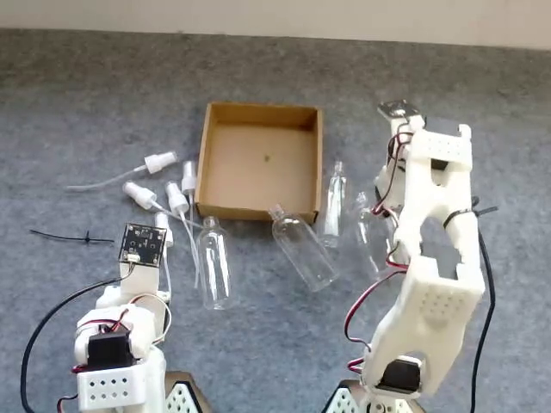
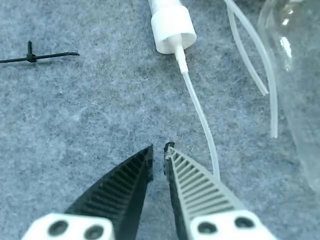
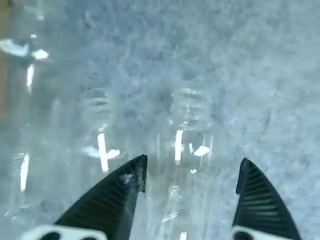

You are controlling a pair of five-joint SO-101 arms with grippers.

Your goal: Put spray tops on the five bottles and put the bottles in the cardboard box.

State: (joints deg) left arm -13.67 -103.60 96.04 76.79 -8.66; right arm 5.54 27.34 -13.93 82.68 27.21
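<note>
Both arms are white printed plastic with black servos. The left arm (image 1: 116, 361) has a square black board on its wrist, a dotted panel at its near end and red, black and white wires, while the right arm (image 1: 439, 297) has angular cut-outs, a dotted panel, red and black wires on its left and a black cable on its right. The left gripper (image 2: 159, 148) has one black and one grey ribbed finger on white bases with round holes; the right gripper (image 3: 193, 162) has two black ribbed fingers.

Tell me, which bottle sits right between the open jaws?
The clear bottle whose threaded neck lies between the right arm's open jaws; the neighbouring bottle lies off to one side, beyond one jaw.
</note>
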